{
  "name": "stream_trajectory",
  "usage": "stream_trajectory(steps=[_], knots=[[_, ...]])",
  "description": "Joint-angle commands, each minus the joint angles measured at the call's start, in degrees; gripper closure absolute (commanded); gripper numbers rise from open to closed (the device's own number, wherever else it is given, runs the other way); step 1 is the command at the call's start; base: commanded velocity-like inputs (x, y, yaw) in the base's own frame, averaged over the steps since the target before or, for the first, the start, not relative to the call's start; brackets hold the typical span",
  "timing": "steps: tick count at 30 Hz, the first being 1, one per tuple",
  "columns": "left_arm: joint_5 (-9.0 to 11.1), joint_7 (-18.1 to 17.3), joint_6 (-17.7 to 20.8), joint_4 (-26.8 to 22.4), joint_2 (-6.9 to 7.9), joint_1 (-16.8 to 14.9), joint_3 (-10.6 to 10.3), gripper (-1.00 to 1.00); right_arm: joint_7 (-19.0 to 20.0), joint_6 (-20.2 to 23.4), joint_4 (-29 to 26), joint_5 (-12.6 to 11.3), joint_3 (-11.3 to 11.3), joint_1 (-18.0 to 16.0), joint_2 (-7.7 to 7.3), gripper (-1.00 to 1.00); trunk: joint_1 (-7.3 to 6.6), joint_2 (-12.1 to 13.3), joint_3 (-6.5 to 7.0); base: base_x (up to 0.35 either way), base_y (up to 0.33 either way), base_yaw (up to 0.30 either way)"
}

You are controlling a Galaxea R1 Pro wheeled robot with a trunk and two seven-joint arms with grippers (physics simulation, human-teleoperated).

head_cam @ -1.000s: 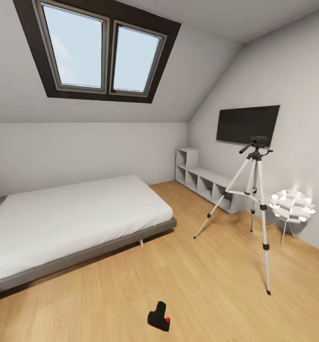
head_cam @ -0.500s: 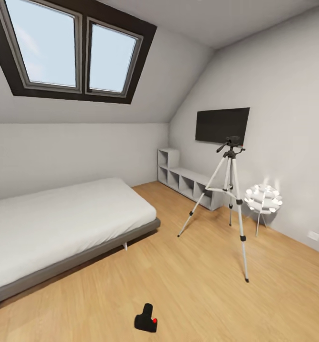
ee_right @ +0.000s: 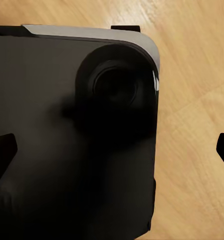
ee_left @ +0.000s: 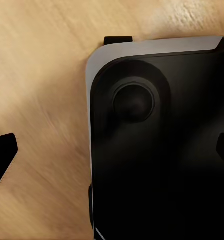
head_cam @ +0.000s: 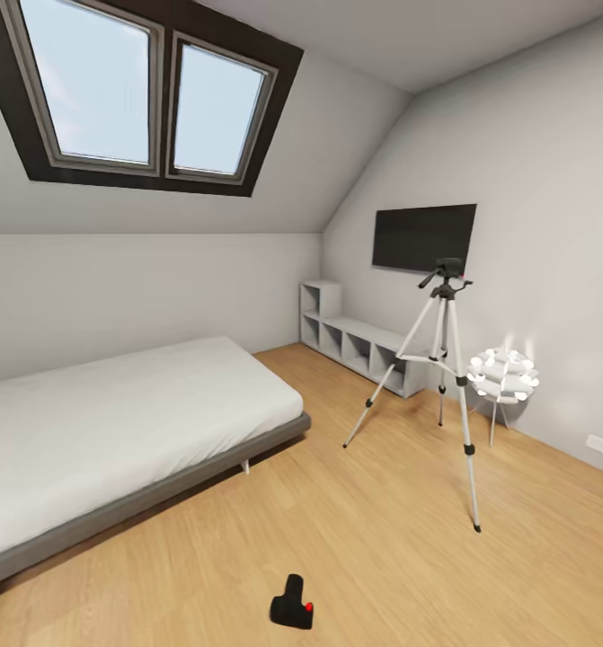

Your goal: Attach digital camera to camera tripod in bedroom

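The digital camera (head_cam: 292,604), small and black with a red dot, lies on the wooden floor at the near middle of the head view. The camera tripod (head_cam: 446,272) stands upright to the right on three thin silver legs, its black pan head empty, well apart from the camera. In the left wrist view my left gripper (ee_left: 112,152) is open, its dark fingertips (ee_left: 2,150) wide apart over my own black base (ee_left: 157,165). My right gripper (ee_right: 112,150) is likewise open above the base (ee_right: 66,130), holding nothing.
A grey-framed bed (head_cam: 112,422) with a white mattress fills the left. A grey cubby shelf (head_cam: 359,341) and a wall TV (head_cam: 424,236) stand behind the tripod, with a white ball-cluster lamp (head_cam: 503,376) beside it. Open wooden floor (head_cam: 382,539) lies between camera and tripod.
The whole head view has shifted, first swinging right, then slightly back and up, so my camera moved. The digital camera and the tripod stay where they were in the room.
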Motion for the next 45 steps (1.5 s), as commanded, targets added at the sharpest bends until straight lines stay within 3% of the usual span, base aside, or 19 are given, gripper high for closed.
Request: stream_trajectory(steps=[1, 14, 33, 45], knots=[[0.0, 0.0, 0.0, 0.0, 0.00, 0.0, -0.1, -1.00, 0.2, -0.1, 0.0, 0.0, 0.0, 0.0, -0.02, -1.00, 0.00, 0.0, -0.06, 0.000, 0.054, 0.000], [0.0, 0.0, 0.0, 0.0, 0.00, 0.0, -0.1, -1.00, 0.2, -0.1, 0.0, 0.0, 0.0, 0.0, 0.00, -1.00, 0.00, 0.0, -0.06, 0.003, 0.015, 0.000], [0.0, 0.0, 0.0, 0.0, 0.00, 0.0, 0.0, -1.00, 0.2, -0.1, 0.0, 0.0, 0.1, 0.0, 0.08, -1.00, 0.00, 0.0, -0.06, 0.146, 0.097, -0.001], [0.0, 0.0, 0.0, 0.0, 0.00, 0.0, 0.0, -1.00, 0.2, -0.1, 0.0, 0.0, 0.1, 0.0, 0.22, -1.00, 0.00, 0.0, -0.06, 0.004, 0.002, -0.202]])
